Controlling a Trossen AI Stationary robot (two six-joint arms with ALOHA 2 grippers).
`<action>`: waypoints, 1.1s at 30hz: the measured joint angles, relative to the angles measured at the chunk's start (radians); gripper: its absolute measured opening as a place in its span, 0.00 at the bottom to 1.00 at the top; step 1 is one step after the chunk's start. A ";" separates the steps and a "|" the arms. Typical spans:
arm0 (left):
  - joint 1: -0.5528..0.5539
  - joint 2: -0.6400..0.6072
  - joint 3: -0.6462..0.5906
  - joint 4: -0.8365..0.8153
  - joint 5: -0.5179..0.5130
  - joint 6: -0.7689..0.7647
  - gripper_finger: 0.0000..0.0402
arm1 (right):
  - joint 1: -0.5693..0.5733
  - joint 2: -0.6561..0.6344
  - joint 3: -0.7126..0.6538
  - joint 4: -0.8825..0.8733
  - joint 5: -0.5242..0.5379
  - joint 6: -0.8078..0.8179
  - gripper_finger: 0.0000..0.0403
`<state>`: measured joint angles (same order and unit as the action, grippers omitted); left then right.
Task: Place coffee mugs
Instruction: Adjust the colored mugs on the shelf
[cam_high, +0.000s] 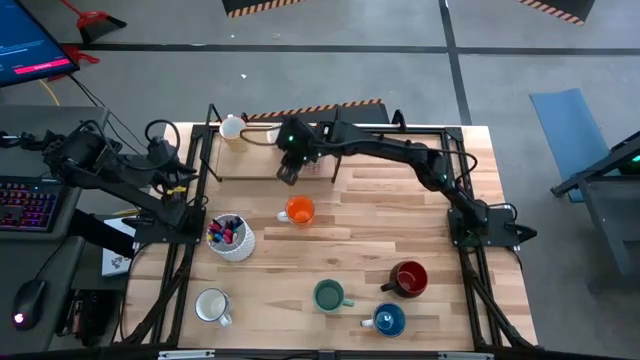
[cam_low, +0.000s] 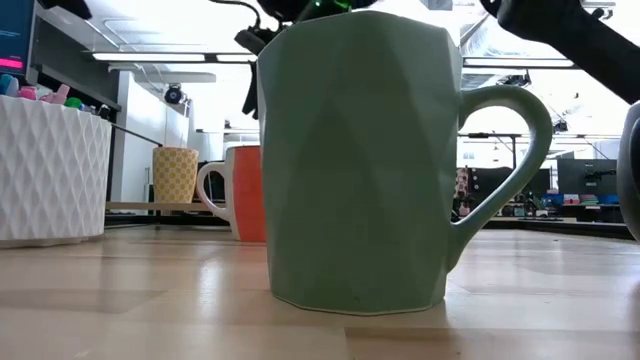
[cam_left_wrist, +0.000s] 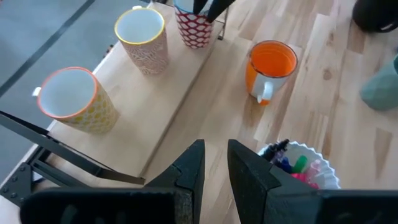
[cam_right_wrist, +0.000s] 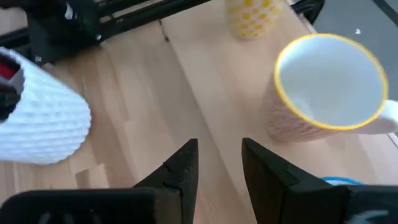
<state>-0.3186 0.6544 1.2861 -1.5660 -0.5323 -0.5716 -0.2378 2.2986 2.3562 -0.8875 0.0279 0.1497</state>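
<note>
Flanking the right jaws (cam_right_wrist: 214, 165): yellow-rimmed mug (cam_right_wrist: 326, 90)

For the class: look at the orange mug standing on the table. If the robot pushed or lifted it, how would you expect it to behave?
The orange mug looks like glazed ceramic, so probably rigid, smooth enough to slip in a claw, and breakable if dropped. It stands upright on a flat base on the wooden table, so a low push would likely slide it rather than tip it. Its side handle should stop it rolling far.

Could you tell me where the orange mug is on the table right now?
In the high view the orange mug stands upright near the table's middle, just right of the white pen holder, below the right gripper.
</note>
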 joint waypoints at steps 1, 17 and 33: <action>0.000 0.000 0.000 0.000 -0.008 0.000 0.15 | -0.012 0.000 0.000 0.005 -0.008 -0.001 0.26; 0.000 0.000 0.000 0.000 -0.038 0.000 0.15 | -0.110 0.002 0.000 0.044 -0.144 -0.027 0.26; 0.000 0.000 0.000 0.001 -0.040 -0.011 0.15 | -0.061 0.002 0.000 -0.072 -0.130 -0.057 0.26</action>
<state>-0.3183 0.6544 1.2861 -1.5652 -0.5722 -0.5831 -0.2990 2.3008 2.3558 -0.9597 -0.1020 0.0924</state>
